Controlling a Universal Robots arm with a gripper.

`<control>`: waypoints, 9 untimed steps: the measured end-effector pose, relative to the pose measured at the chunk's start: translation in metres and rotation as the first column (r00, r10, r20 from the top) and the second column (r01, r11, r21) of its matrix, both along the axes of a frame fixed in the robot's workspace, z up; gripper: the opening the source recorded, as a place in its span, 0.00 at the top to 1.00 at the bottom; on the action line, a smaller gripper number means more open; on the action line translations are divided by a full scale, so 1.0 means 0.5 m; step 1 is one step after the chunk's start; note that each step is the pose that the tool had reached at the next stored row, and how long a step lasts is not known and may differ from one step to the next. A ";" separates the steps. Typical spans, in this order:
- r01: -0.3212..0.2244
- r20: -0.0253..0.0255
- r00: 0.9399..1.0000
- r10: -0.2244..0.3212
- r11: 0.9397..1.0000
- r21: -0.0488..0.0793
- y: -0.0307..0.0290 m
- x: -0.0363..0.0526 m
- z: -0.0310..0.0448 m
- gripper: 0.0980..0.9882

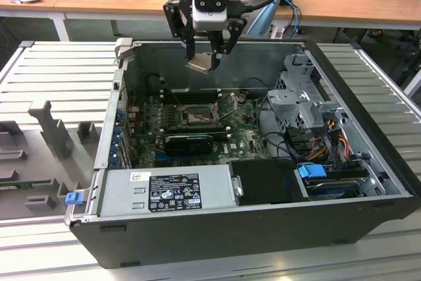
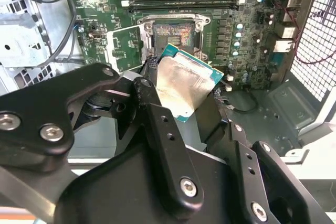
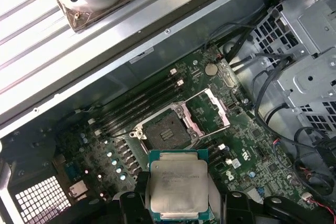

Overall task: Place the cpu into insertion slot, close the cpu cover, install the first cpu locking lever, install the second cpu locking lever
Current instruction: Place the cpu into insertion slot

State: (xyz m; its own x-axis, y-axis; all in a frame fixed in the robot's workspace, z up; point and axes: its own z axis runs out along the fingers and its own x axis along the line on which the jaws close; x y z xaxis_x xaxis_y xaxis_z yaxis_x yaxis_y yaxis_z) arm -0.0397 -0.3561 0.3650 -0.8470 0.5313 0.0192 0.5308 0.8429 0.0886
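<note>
Gripper point(image 1: 205, 57) held the cpu point(image 3: 177, 187) above the insertion slot point(image 3: 167, 132)
Light, rigid, fragile chip; its edges looked safest to pinch

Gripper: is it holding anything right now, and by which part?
Yes. The gripper holds the cpu, pinched by two opposite edges, its metal top exposed, in the air clear of the insertion slot.

The cpu point(image 3: 178, 184) hangs above the insertion slot point(image 3: 167, 129), not touching.
</note>
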 end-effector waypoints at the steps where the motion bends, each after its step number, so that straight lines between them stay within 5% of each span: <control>1: 0.006 0.000 1.000 -0.006 1.000 0.000 0.000 0.000 0.000 0.52; 9: 0.045 0.000 0.999 -0.045 0.999 0.000 0.000 0.000 0.000 0.52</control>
State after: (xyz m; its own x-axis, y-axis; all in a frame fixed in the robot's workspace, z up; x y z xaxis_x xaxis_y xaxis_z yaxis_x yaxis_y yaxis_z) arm -0.0397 -0.3561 0.3649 -0.8222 0.5689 0.0192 0.5682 0.8181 0.0886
